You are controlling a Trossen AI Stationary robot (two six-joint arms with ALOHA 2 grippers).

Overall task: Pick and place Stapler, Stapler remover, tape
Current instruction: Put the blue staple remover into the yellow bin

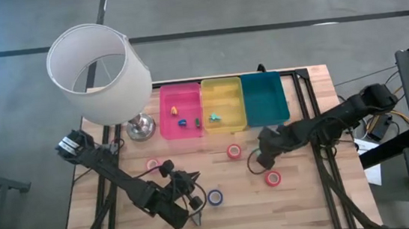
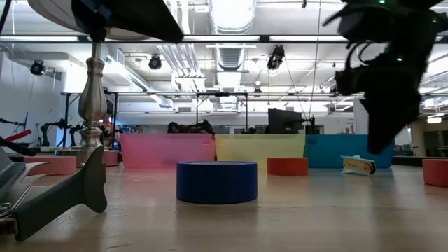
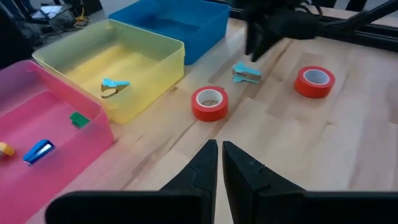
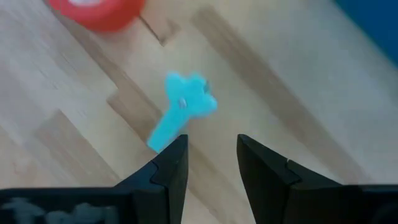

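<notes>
Right gripper [image 4: 211, 155] spread, poised over small light-blue plastic staple remover [image 4: 180, 112] on wooden table [image 1: 303, 195]. Left gripper [image 3: 219, 163] pressed together, empty, near dark-blue tape roll [image 1: 215, 197].

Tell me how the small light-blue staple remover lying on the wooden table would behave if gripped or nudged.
The small light-blue staple remover looks thin and plastic, so it is probably light and would skid on the smooth wooden table if nudged. Its winged, uneven shape may twist between the open right gripper fingers. Lying flat, it seems unlikely to roll.

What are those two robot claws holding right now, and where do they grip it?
Nothing. The right gripper is open above a light-blue staple remover on the table, not gripping it. The left gripper is shut and empty.
</notes>
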